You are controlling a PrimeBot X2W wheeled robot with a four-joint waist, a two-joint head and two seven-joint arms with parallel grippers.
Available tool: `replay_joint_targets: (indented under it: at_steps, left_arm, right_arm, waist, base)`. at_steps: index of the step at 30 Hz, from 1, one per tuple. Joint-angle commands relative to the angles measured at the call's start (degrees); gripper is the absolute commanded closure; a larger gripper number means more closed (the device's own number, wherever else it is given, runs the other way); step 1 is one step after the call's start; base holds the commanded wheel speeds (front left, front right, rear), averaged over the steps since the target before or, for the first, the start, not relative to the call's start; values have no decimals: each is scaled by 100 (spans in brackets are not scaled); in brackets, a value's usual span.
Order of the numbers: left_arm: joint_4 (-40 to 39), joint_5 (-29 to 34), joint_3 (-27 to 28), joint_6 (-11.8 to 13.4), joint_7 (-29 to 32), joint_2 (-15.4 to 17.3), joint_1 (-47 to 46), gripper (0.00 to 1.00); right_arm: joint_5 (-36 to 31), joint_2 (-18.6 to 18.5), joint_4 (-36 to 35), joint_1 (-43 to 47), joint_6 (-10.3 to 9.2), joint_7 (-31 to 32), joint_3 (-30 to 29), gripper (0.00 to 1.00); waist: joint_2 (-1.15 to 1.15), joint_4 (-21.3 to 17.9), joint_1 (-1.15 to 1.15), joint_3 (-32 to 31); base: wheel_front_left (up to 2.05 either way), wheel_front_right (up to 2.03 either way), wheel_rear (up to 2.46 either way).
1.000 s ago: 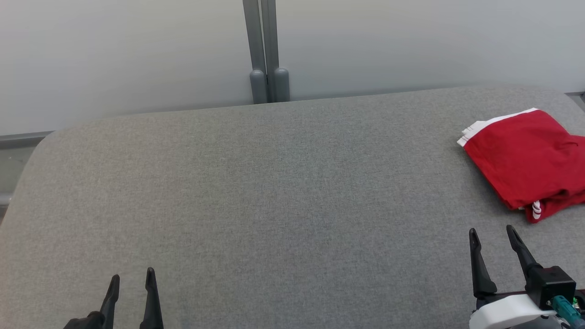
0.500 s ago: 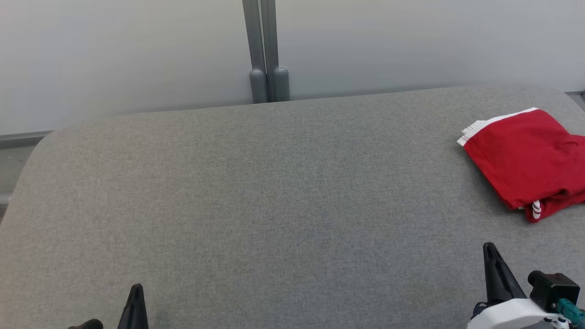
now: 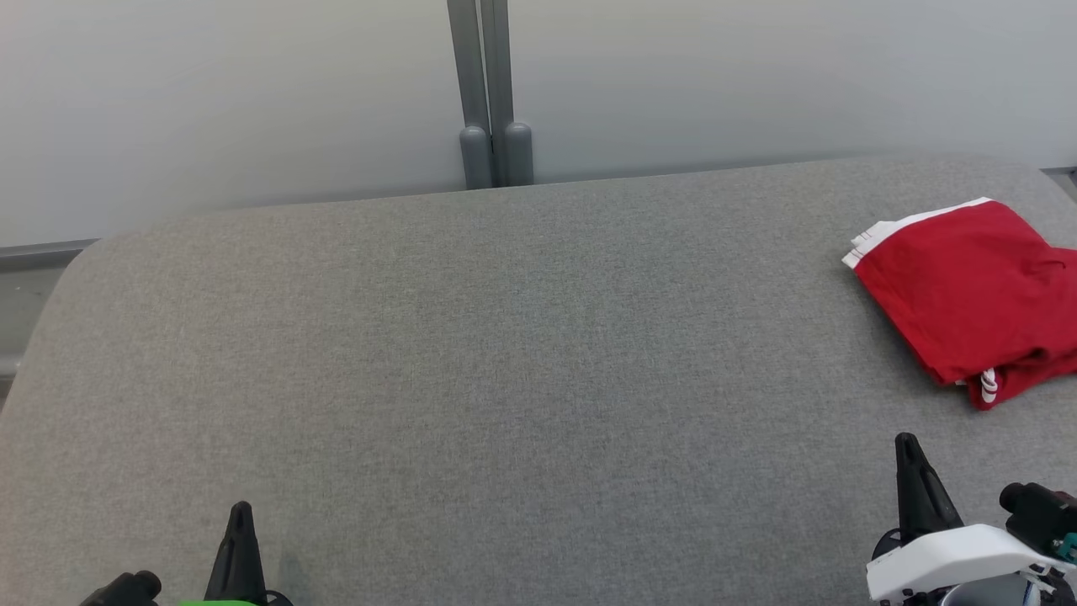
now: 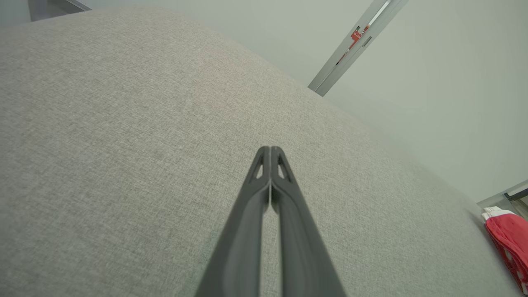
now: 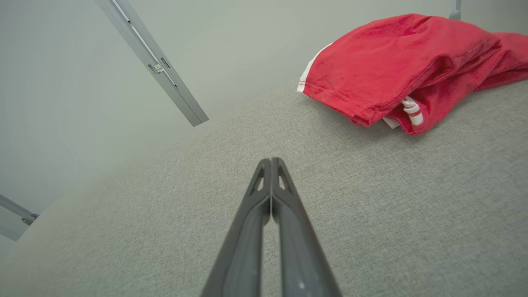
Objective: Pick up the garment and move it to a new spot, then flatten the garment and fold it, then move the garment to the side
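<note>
Garment [image 3: 968, 295] folded, at desk's [image 3: 505, 353] far right side.
Left hand [image 3: 241, 513] and right hand [image 3: 907, 446] both clenched, empty, low at near edge, apart from it; likely parked, since folding and set-aside look done.

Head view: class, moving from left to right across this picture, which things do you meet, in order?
Left gripper → grey post → red garment.
</note>
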Motion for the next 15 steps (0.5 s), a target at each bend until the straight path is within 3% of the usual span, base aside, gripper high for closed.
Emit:
replay_joint_targets:
  at_steps: [1, 15]
  left_arm:
    - [-101, -234, 33, -19, 47, 30, -183, 100]
    - [-133, -1358, 92, -29, 367, 41, -398, 100]
  right_arm:
    - [267, -38, -56, -153, -1, 47, -3, 100]
    - [1625, -49, 22, -348, 0, 363, -4, 100]
  waist:
    - [0, 1, 0, 1]
    - [0, 6, 0, 11]
  base:
    - [0, 0, 0]
    - [0, 0, 0]
